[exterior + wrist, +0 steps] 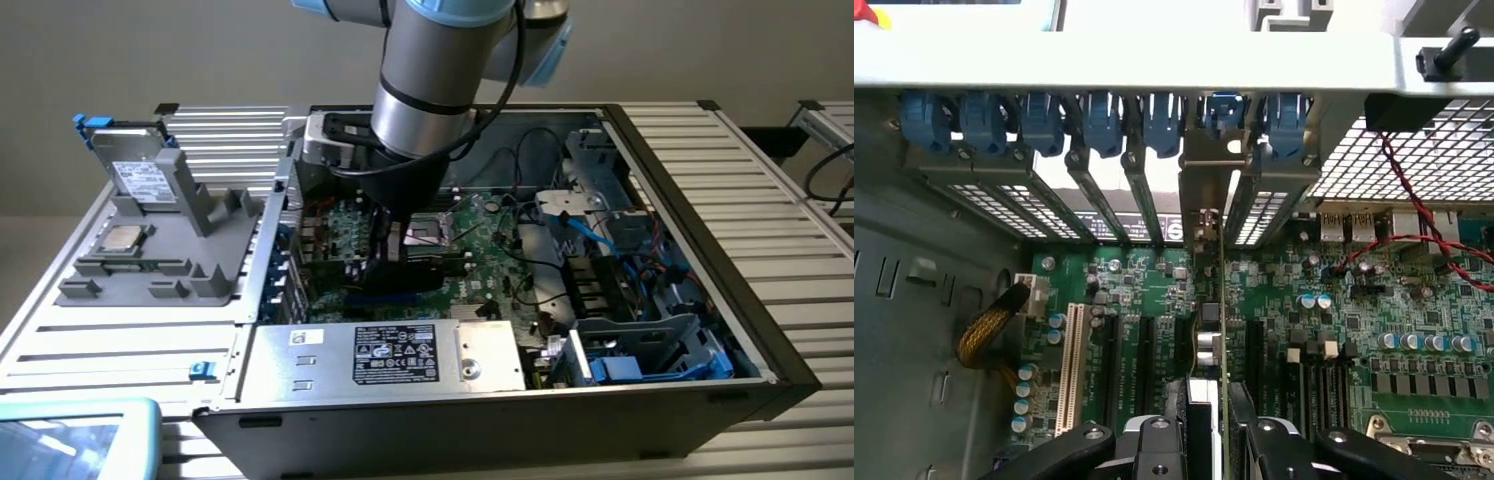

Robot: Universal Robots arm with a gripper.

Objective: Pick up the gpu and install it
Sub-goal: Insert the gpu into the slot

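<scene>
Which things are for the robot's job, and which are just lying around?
For the job: gripper, graphics card it holds, computer case, main board.
Just lying about: silver drive, square chip, memory stick, all on the grey stand.

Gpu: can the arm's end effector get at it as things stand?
Yes, it seems: the end effector sits closed on the gpu, held edge-on above the motherboard, with nothing between them.
</scene>
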